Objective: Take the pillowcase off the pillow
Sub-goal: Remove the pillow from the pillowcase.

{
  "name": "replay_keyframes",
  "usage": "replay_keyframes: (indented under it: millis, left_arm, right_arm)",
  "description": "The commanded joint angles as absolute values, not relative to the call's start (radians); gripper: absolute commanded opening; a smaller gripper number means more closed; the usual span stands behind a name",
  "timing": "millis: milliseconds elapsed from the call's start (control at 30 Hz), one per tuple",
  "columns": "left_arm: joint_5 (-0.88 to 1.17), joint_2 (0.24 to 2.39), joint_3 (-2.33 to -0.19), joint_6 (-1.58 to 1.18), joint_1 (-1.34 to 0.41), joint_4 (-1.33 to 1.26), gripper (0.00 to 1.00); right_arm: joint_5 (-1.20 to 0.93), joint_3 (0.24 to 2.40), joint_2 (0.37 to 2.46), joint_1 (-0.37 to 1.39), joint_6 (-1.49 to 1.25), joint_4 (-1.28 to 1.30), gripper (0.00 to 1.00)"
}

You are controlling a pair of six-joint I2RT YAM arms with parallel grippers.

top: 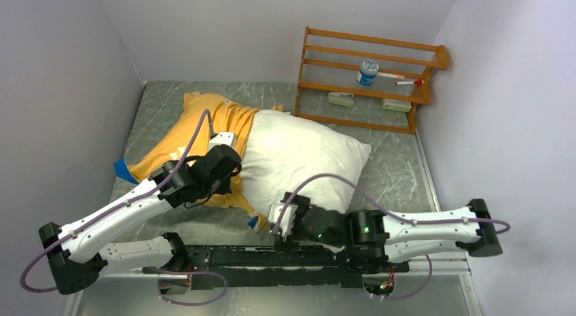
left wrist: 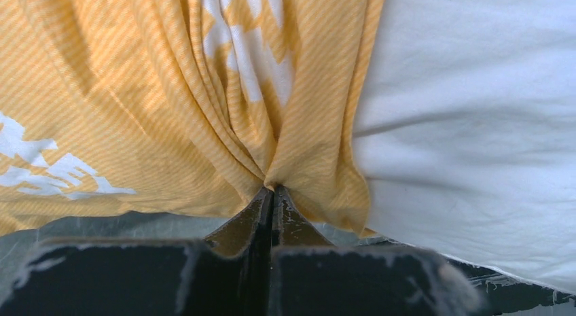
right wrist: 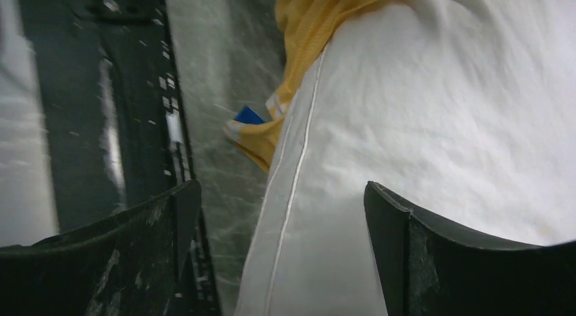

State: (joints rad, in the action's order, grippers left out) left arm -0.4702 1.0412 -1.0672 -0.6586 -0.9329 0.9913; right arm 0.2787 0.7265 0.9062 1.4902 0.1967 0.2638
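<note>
Tightly left tool [left wrist: 273, 191] pinches pillowcase [left wrist: 136, 112] (orange); right tool [right wrist: 278, 190] gapes

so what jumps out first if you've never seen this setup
The big plump white pillow fills the middle of the grey marbled table, partly out of its orange-yellow fabric pillowcase, which is bunched toward the far left. The left claw is shut on a pinched fold of that pillowcase right beside the pillow. The right claw stands open at the pillow's near edge.
</note>
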Motion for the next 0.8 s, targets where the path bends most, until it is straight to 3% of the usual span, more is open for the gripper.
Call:
replay_keyframes:
  millis: [0,133,233,267,367,433,500,600,767]
  left_arm:
    - [-0.466,1.012,-1.065,-0.662,-0.928,0.952,0.05]
    - [-0.441,1.01,-1.057,-0.673,-0.928,0.938,0.05]
    - [-0.412,1.009,-1.039,-0.675,-0.928,0.921,0.05]
    - [-0.406,1.01,-1.034,-0.677,-0.928,0.917,0.05]
    - [-0.396,1.007,-1.03,-0.686,-0.929,0.919,0.05]
    - [-0.392,0.999,-1.031,-0.692,-0.929,0.921,0.33]
    - [-0.377,0.981,-1.031,-0.696,-0.928,0.908,0.58]
    - [-0.324,0.936,-1.024,-0.695,-0.928,0.867,0.77]
    - [-0.133,0.866,-0.972,-0.674,-0.928,0.741,0.87]
  right_arm:
    - [0.713,0.696,1.03,1.617,0.411,0.222,0.94]
    - [1.033,0.617,1.12,1.622,0.47,0.054,0.96]
    - [1.109,0.573,1.122,1.583,0.473,-0.058,0.92]
    - [1.098,0.578,1.121,1.564,0.435,-0.039,0.86]
    - [1.075,0.616,1.132,1.516,0.296,0.048,0.54]
    - [1.042,0.657,1.131,1.493,0.212,0.11,0.24]
    - [1.02,0.698,1.115,1.475,0.125,0.148,0.04]
    - [0.948,0.764,1.077,1.428,-0.034,0.19,0.0]
    - [0.7,0.83,1.001,1.255,-0.263,0.22,0.0]
